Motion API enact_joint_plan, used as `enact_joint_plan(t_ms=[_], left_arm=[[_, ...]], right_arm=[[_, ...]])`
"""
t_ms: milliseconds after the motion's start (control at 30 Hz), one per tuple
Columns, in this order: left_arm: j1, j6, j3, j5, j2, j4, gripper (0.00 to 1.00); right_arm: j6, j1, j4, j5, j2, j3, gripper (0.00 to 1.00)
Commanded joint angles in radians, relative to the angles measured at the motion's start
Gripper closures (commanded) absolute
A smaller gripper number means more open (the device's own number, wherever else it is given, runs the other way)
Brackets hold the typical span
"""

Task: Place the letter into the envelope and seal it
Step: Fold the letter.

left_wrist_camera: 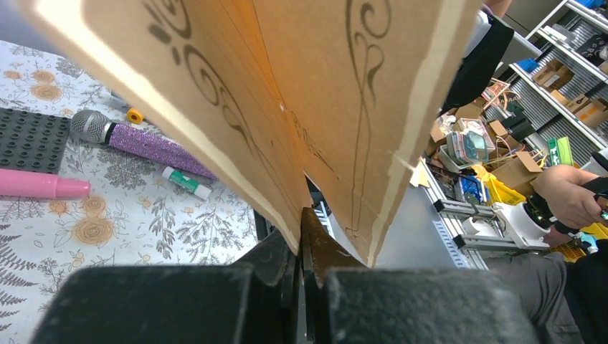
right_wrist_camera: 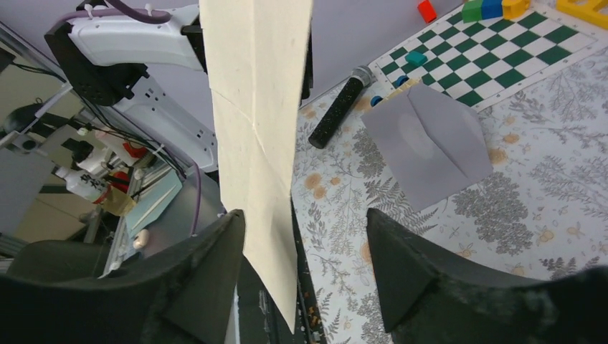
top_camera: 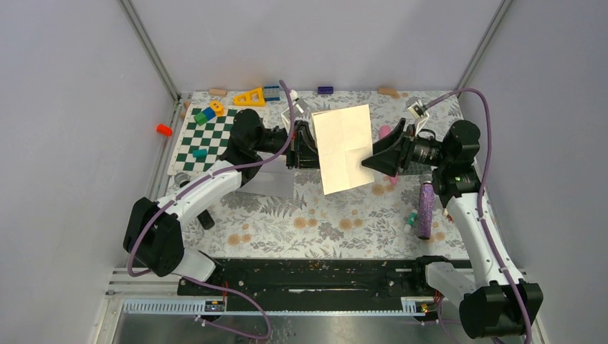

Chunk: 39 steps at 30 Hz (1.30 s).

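**Top view.** The cream, creased paper letter [top_camera: 344, 147] is held up off the floral-covered worktop [top_camera: 323, 226], mid-scene. Its left edge is pinched in the left end effector [top_camera: 308, 147]. The right end effector [top_camera: 374, 159] sits at the sheet's right edge, on the lower half. The pale grey-lavender paper envelope [top_camera: 274, 183] lies flat on the worktop under the left forearm and is partly hidden by it. It is near the sheet's lower left corner.

**Left wrist view.** The left end effector [left_wrist_camera: 301, 218] has its fingers together, clamped on the letter [left_wrist_camera: 287, 86]. The sheet fans out from the pinch along a fold. Below it lie a purple glitter microphone [left_wrist_camera: 147, 147], a pink marker [left_wrist_camera: 39, 185] and a dark grey studded plate [left_wrist_camera: 29, 140]. None of them touches the sheet.

**Right wrist view.** The right end effector [right_wrist_camera: 305, 215] has its fingers apart, and the letter [right_wrist_camera: 258, 143] hangs edge-on between them, close to the finger on the left of the view. I cannot tell if it touches. The envelope [right_wrist_camera: 430, 143] is fully visible here with its pointed flap showing. It lies beside a black microphone [right_wrist_camera: 340, 107] and near the green-and-white chessboard [right_wrist_camera: 502, 50].

**Judgement.** The step looks like taking a second hold so the sheet can be folded or steered.
- Centre the paper between the fingers before closing, since it sits off to one side.
- Close well in from the edge, on a flat part and not on the crease.
- Keep the left pinch firm until the right one bites, so the sheet does not swing.
- After that, the forearm must clear the envelope.
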Motion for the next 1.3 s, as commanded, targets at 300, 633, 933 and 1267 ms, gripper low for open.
enact_joint_plan(t_ms=[300,633,933,1267], left_arm=[[0.018,0.092,0.014,-0.024,-0.033,-0.058,0.92],[0.198,0.511,0.119,-0.129,-0.098,-0.616,0.01],[0.437,0.953,0.238,-0.167,-0.250,-1.068,0.01],[0.185,1.058,0.290,-0.376,-0.361,-1.176,0.01]], right_arm=[[0.029,0.041,0.060,-0.050,-0.052,-0.014,0.98],[-0.454,0.041,-0.686,0.047,-0.038,0.302,1.00],[-0.905,0.130,-1.260,0.407,0.064,0.475,1.00],[-1.063,0.339,-1.327,0.563,0.093,0.321,1.00]])
